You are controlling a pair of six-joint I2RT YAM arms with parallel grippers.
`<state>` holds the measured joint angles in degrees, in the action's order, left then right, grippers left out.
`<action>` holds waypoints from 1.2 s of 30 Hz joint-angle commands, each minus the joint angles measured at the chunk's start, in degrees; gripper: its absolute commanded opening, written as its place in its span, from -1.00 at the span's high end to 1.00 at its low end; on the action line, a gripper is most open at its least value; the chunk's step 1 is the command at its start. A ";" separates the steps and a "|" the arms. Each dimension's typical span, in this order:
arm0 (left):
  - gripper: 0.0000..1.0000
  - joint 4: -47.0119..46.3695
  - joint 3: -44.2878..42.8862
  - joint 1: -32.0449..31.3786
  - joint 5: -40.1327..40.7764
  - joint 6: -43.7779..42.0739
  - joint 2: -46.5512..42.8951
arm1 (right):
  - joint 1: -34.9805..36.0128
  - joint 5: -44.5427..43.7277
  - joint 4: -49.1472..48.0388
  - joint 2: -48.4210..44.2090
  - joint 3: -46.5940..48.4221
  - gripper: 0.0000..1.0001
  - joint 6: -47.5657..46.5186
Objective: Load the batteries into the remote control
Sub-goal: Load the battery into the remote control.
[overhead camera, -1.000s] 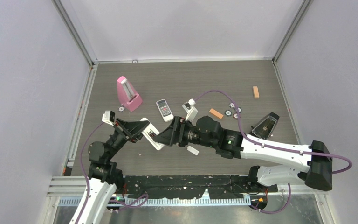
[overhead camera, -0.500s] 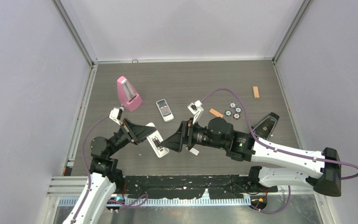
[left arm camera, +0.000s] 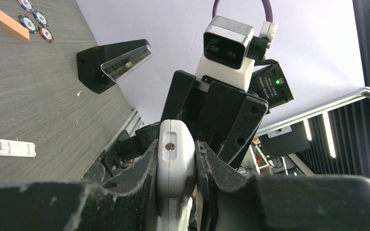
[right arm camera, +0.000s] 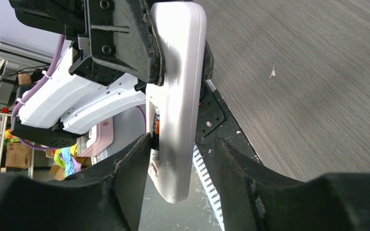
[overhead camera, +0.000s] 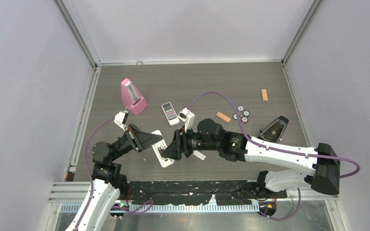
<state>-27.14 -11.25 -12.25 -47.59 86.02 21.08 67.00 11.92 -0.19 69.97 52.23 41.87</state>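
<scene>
My left gripper (overhead camera: 154,141) is shut on the long white remote control (overhead camera: 161,150) and holds it off the table with its battery bay up. In the left wrist view the remote control's end (left arm camera: 175,156) sits squeezed between the left gripper's (left arm camera: 176,166) jaws. My right gripper (overhead camera: 167,149) faces it, jaws open on either side of the remote control's free end (right arm camera: 176,110). In the right wrist view a gap shows on the right side of the right gripper (right arm camera: 178,151). One battery (right arm camera: 156,131), dark with an orange label, lies in the bay by the left finger (right arm camera: 125,168).
A small white cover (overhead camera: 199,155) lies on the table under the right arm. Further back stand a pink metronome (overhead camera: 133,96), a short remote with a dark display (overhead camera: 170,113), two orange blocks (overhead camera: 223,117) (overhead camera: 264,95), coin discs (overhead camera: 243,114) and a black metronome (overhead camera: 274,129).
The left gripper carried the remote control slightly right and down. The right gripper drew back, then came forward again over the remote control's end, its jaws narrowing.
</scene>
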 commanded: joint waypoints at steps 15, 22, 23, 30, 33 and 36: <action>1.00 0.81 -3.67 -0.05 -0.31 -1.12 0.06 | 0.09 -0.93 4.18 3.10 4.99 0.16 -1.78; 1.00 1.10 -3.65 -0.05 -0.33 -1.60 0.11 | 0.01 -2.60 -0.51 -1.04 2.98 -0.51 2.23; 1.00 1.15 -3.61 -0.05 -0.24 -1.52 0.02 | -0.01 -2.19 -2.32 -1.85 2.67 -0.53 3.11; 1.00 0.88 -3.93 -0.10 -0.64 -0.41 -0.66 | -0.07 3.89 -8.53 -1.07 0.05 -0.58 5.38; 1.00 0.55 -4.33 -0.05 -0.73 0.09 -1.03 | -0.06 5.45 -10.11 1.05 0.05 -0.57 5.65; 1.00 0.24 -4.48 -0.05 -1.14 0.28 -1.20 | -0.06 7.12 -11.47 2.94 0.53 -0.50 5.95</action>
<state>-24.58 -12.36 -12.25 -48.03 85.27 20.71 66.89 15.59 -6.17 70.74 52.27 46.81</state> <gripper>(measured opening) 0.275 0.771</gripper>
